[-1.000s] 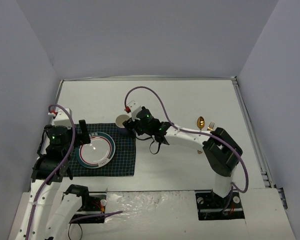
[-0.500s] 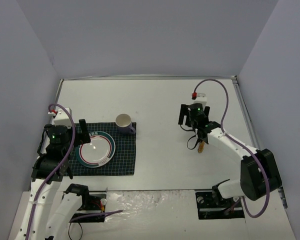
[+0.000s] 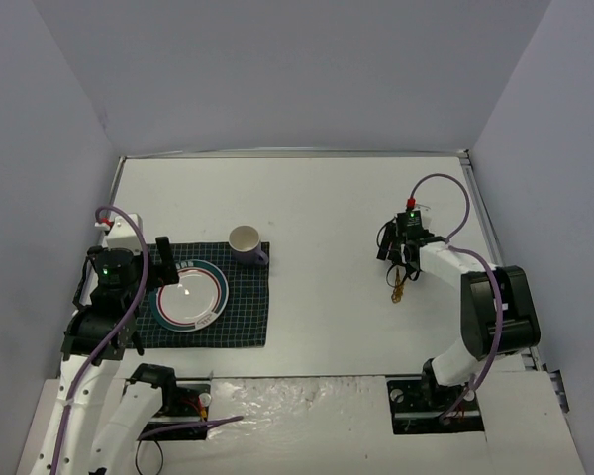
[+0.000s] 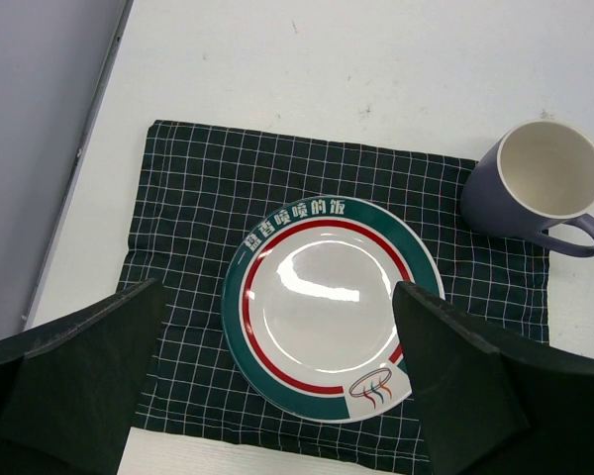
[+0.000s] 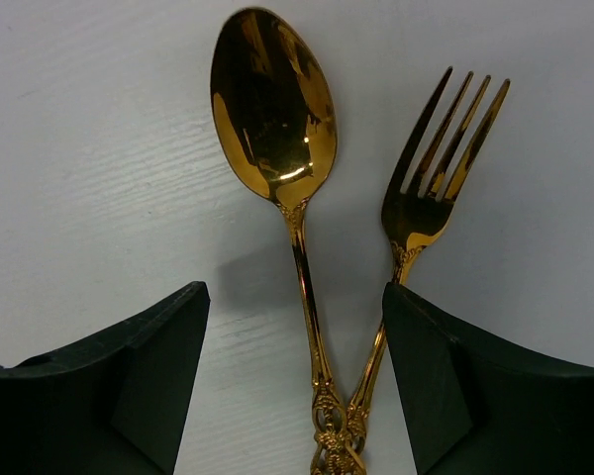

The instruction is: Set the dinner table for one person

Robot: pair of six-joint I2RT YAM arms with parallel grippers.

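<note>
On the white dinner table (image 3: 327,198), a dark green checked cloth (image 3: 240,327) holds a white plate with a green and red rim (image 3: 190,297) and a purple mug (image 3: 246,242) on its far right corner. A gold spoon (image 5: 274,109) and a gold fork (image 5: 431,188) lie side by side at the right, their handle ends crossing. In the top view only their handles (image 3: 399,287) show. My right gripper (image 5: 297,396) is open just above them, one finger on each side of both handles. My left gripper (image 4: 277,396) is open and empty, above the plate (image 4: 327,307).
Grey walls close in the table on the left, back and right. A thin metal rim (image 3: 495,257) runs along the table's right edge, close to the cutlery. The mug (image 4: 540,188) has its handle pointing right.
My right arm has left the mug on the cloth's corner and swung right, and now sits over the spoon and fork. The left arm has not moved.
</note>
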